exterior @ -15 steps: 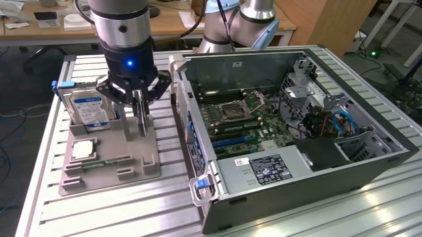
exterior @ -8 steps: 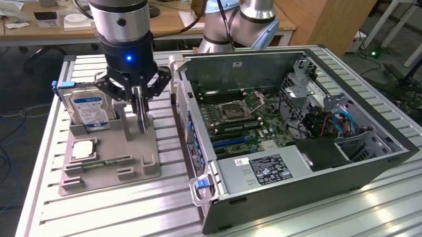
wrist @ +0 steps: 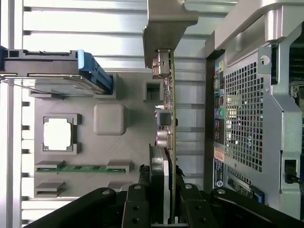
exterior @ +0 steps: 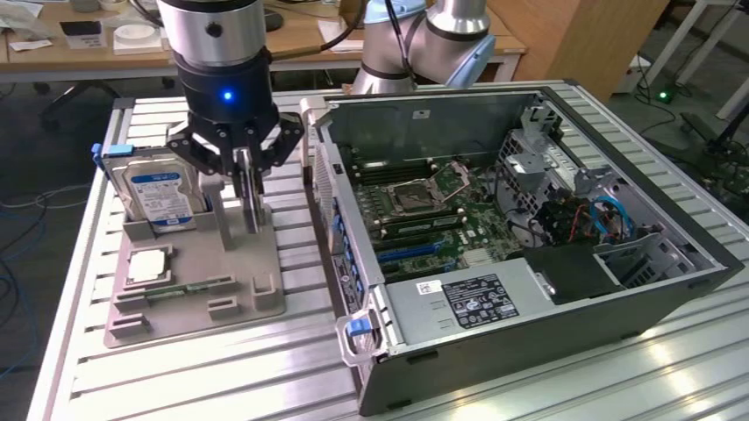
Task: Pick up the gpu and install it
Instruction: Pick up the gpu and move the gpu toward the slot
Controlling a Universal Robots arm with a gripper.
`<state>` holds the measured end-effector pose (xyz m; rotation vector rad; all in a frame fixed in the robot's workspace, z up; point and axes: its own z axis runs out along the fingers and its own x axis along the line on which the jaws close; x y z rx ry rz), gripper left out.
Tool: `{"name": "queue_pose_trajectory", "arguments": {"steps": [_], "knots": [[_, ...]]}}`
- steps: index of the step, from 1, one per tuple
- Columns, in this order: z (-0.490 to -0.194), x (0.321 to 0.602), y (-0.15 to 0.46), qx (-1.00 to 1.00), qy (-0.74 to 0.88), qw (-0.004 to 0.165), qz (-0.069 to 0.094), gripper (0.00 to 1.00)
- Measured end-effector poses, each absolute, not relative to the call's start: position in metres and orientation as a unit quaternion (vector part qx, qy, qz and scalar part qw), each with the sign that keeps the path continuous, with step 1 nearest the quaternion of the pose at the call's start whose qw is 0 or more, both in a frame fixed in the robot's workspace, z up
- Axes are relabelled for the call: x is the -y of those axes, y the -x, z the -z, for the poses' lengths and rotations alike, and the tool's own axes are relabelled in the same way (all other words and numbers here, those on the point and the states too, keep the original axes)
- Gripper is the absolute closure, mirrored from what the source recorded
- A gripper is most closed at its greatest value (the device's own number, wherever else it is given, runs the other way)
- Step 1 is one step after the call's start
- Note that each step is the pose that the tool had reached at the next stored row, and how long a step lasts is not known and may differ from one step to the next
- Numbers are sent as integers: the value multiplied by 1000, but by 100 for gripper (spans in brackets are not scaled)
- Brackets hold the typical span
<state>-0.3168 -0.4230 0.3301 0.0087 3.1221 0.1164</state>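
Closest to the wrist camera, the black jaws are closed on the long edge of the gpu [wrist: 171,95]. One finger presses each face of the thin card. The card is seen edge-on, with its metal bracket at the far end from the jaws.

In the exterior view, the robot arm [exterior: 217,44] reaches down from the upper left of the frame. The gpu [exterior: 253,217] stands upright in the narrowly parted jaws, over the right side of a grey holder tray [exterior: 223,263]. Whether its lower edge touches the tray cannot be told.

The grey holder tray [wrist: 109,118] rests on a ribbed aluminium worktop [exterior: 175,377]. A silver hard drive [exterior: 164,197] with a blue label stands upright at the tray's back left corner, left of the gpu. A square processor chip [exterior: 149,265] lies flat in a pocket in front of the drive. A narrow green memory stick [exterior: 188,288] lies just in front of the chip. From the wrist camera the hard drive [wrist: 52,76], processor chip [wrist: 58,134] and memory stick [wrist: 83,167] all lie to one side of the card.

An open computer case [exterior: 655,289] fills the exterior view's right, just beside the tray. Its green motherboard [exterior: 433,210] is exposed in the centre. A power supply [exterior: 468,303] with a printed label sits near the lower centre. From the wrist camera, the computer case [wrist: 247,118] shows its perforated rear panel on the card's other side.
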Motion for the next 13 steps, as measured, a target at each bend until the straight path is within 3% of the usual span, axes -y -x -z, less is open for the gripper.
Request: {"name": "queue_pose_trajectory", "arguments": {"steps": [13], "knots": [[-342,423,317,-999,-3,9,-37,71]]}}
